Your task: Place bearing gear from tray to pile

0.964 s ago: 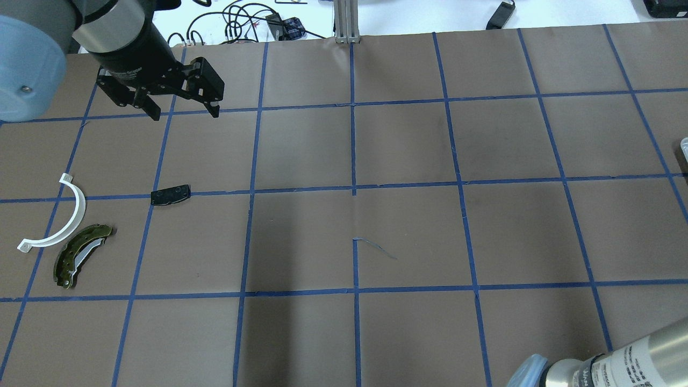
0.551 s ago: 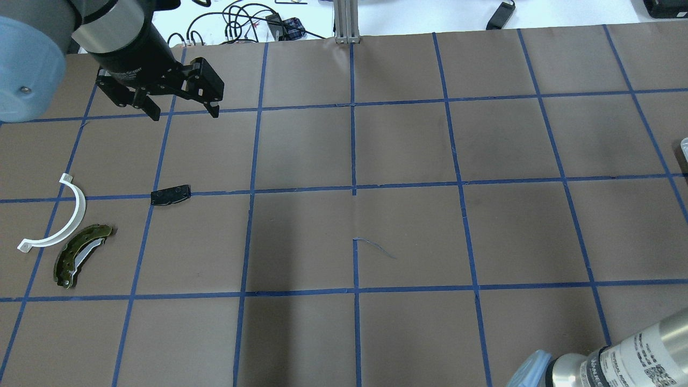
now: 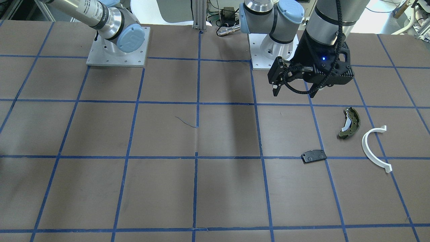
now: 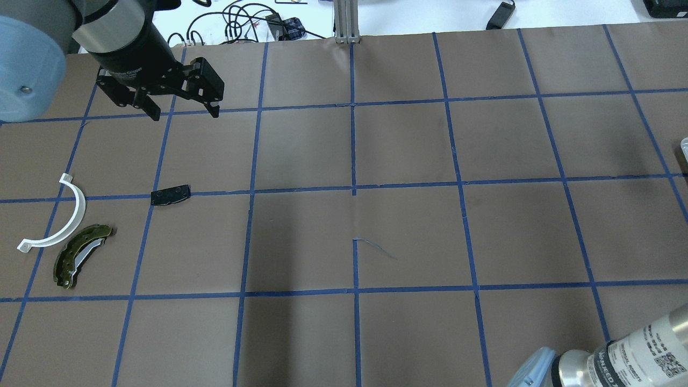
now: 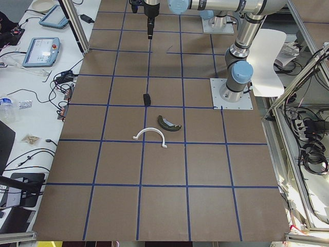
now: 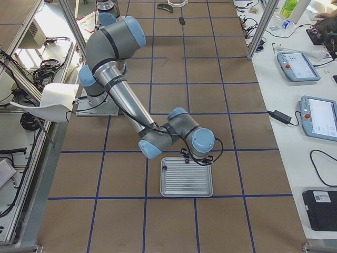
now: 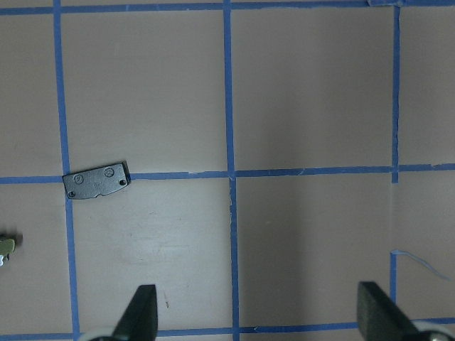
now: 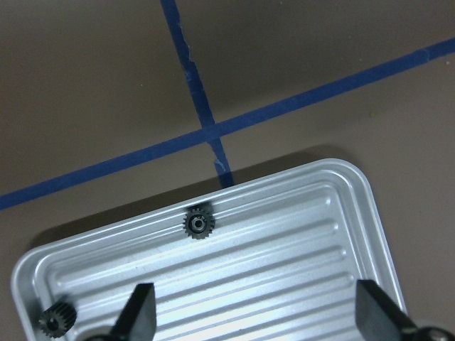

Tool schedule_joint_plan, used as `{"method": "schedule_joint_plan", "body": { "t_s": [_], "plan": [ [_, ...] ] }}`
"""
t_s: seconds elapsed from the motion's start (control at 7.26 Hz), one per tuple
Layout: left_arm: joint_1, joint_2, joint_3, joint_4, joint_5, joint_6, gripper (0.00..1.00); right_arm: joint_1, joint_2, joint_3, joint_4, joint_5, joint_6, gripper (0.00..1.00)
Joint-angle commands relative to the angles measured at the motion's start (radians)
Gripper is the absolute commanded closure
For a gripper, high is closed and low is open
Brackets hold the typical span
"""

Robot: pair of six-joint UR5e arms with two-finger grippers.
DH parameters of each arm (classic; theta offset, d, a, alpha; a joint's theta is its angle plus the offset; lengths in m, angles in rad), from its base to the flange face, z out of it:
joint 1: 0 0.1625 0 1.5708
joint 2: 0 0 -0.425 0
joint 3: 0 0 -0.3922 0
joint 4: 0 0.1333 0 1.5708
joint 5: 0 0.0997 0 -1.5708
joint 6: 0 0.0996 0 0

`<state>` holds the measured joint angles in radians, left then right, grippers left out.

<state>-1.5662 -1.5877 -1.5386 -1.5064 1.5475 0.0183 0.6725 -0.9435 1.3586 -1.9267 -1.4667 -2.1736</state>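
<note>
Seen from the robot's right end of the brown, blue-taped tabletop (image 6: pixel 226 95), the ribbed silver metal tray (image 8: pixel 320 234) lies nearest. The right end effector (image 8: pixel 254 288) hangs over it with its fingers spread wide and nothing between them. The small dark toothed bearing gear (image 8: pixel 199 224) sits untouched in the tray, by its 12 o'clock rim in the wrist view. A second dark gear (image 8: pixel 55 317) rests in the tray's 8 o'clock corner. Far down the tabletop is the pile (image 5: pixel 167 123), at 9 o'clock in the overhead view. It holds a flat black plate with holes (image 4: pixel 170 194) on a tape line. A little apart from that, a white plastic half-ring (image 4: pixel 82 207) lies just beside an olive-green curved brake shoe (image 4: pixel 75 255), with a narrow gap between them. The left end effector (image 4: pixel 185 114) hovers above the tabletop at 11 o'clock, fingers apart and empty.
</note>
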Motion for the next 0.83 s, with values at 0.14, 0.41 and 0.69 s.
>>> {"method": "schedule_joint_plan", "body": {
  "t_s": [0.14, 0.41, 0.69],
  "plan": [
    [0.000, 0.000, 0.000, -0.002, 0.000, 0.000, 0.00, -0.001, 0.034, 0.011, -0.005, 0.005, -0.043, 0.03],
    [0.000, 0.000, 0.000, 0.000, 0.000, 0.000, 0.00, -0.001, 0.051, 0.011, 0.002, 0.003, -0.055, 0.11],
    [0.000, 0.000, 0.000, -0.002, 0.000, -0.001, 0.00, 0.002, 0.052, 0.023, 0.011, -0.004, -0.066, 0.24]
  ]
}}
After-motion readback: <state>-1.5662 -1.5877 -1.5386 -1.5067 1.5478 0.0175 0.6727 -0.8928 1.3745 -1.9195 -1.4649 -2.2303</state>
